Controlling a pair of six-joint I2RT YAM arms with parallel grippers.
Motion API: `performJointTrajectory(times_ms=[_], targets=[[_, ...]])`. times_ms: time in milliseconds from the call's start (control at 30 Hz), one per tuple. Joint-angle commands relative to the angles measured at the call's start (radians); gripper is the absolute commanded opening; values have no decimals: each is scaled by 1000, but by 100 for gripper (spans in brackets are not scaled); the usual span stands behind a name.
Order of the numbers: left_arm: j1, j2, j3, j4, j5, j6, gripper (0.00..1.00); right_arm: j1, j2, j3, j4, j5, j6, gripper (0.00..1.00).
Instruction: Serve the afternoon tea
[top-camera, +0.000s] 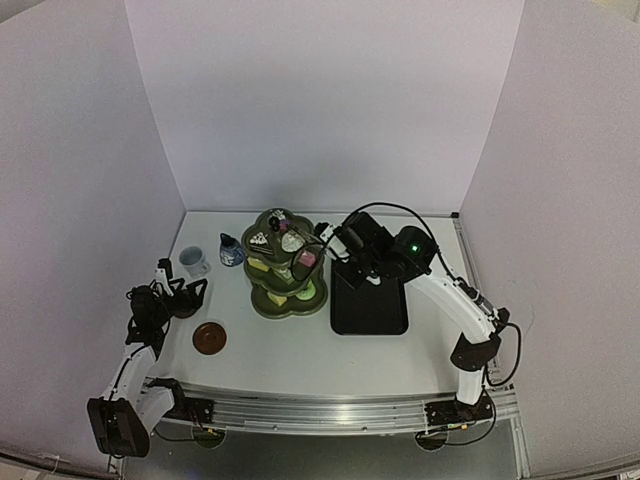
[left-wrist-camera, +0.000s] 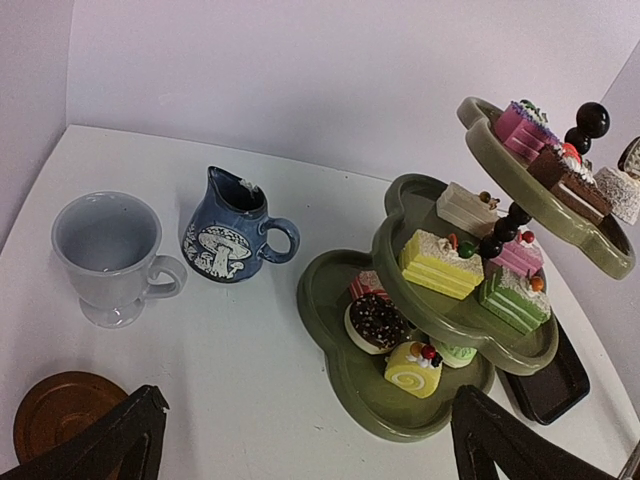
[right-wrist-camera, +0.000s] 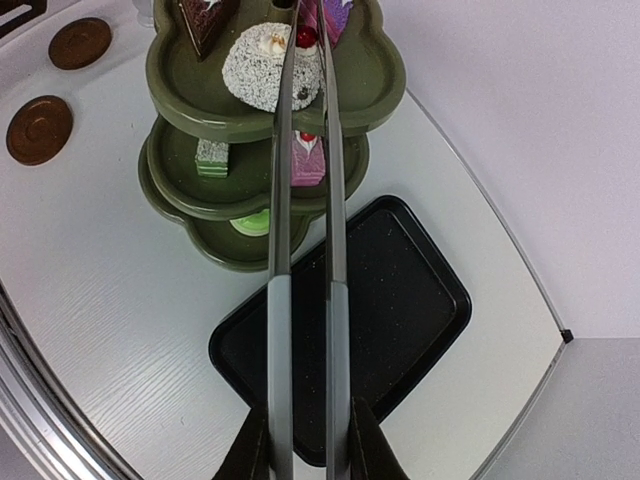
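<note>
The olive-green three-tier stand stands mid-table with small cakes on every tier. In the left wrist view the stand is to the right, and the white mug and dark-blue pot are to the left. One brown coaster lies near the front, and one lies by my left gripper. My left gripper is open and empty, low over the table. My right gripper is shut on the metal tongs. The tongs reach over the top tier beside a white coconut cake, and their tips leave the frame.
A black rectangular tray lies on the table right of the stand, under my right gripper. White walls close off the back and both sides. Both coasters sit left of the stand.
</note>
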Motion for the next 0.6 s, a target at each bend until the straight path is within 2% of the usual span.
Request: performJointTrajectory(times_ms=[0, 567], targets=[[6, 1, 38, 25, -13, 17, 100, 5, 0, 6, 87, 23, -18, 0], [7, -7, 20, 34, -16, 12, 100, -7, 28, -60, 144, 78, 3, 0]])
